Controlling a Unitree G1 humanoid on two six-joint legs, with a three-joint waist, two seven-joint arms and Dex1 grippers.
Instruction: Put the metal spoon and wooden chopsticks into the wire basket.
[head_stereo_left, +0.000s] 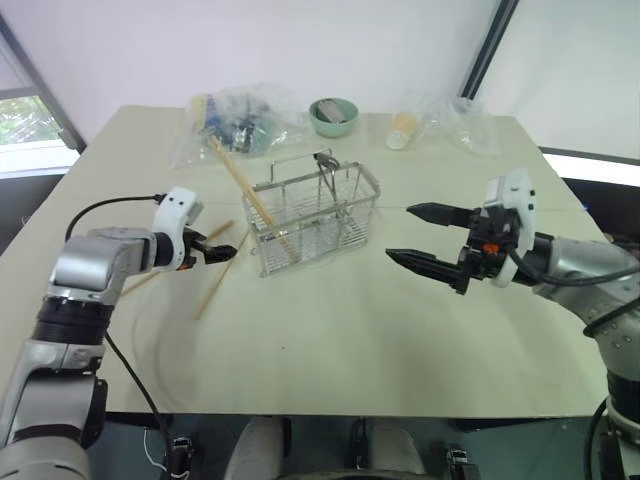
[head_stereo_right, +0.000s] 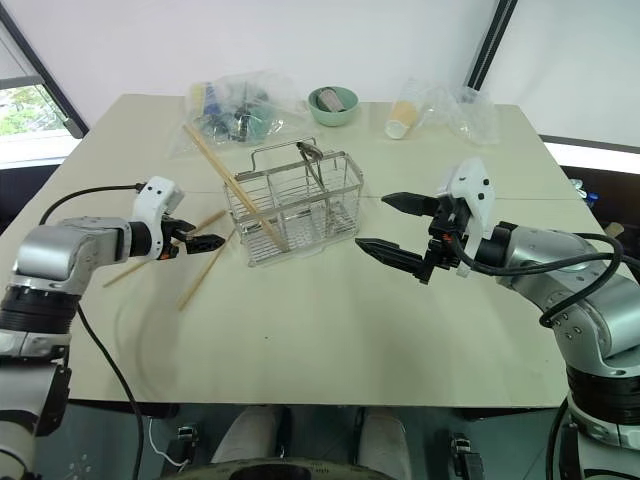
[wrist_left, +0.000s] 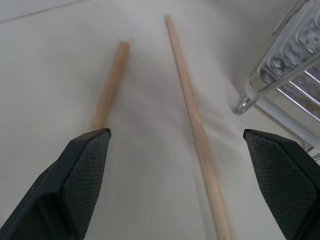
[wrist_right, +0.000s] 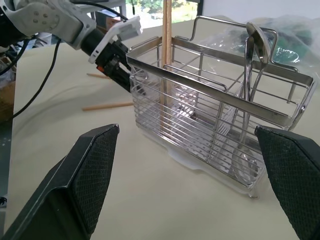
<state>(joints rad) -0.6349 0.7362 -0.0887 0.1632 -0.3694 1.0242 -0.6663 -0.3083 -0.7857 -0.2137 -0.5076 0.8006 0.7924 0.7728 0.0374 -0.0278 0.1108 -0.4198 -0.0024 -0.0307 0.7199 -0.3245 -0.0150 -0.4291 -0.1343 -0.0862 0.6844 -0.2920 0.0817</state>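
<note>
The wire basket (head_stereo_left: 312, 215) stands mid-table. A metal spoon (wrist_right: 256, 37) stands upright inside it, bowl up, and two wooden chopsticks lean out of it to the far left. Two more wooden chopsticks lie on the table left of the basket, a longer-showing one (wrist_left: 195, 125) and one further left (wrist_left: 111, 82). My left gripper (head_stereo_left: 225, 250) hovers low over these two, open, one stick between its fingers and the other beneath its left fingertip (wrist_left: 87, 165). My right gripper (head_stereo_left: 400, 233) hangs open to the right of the basket, pointing at it, holding nothing.
At the far side of the table are a green bowl (head_stereo_left: 333, 116), a crumpled plastic bag of items (head_stereo_left: 235, 120), and a paper cup (head_stereo_left: 402, 130) beside another clear bag (head_stereo_left: 460, 125). A black cable (head_stereo_left: 110, 205) loops off my left arm.
</note>
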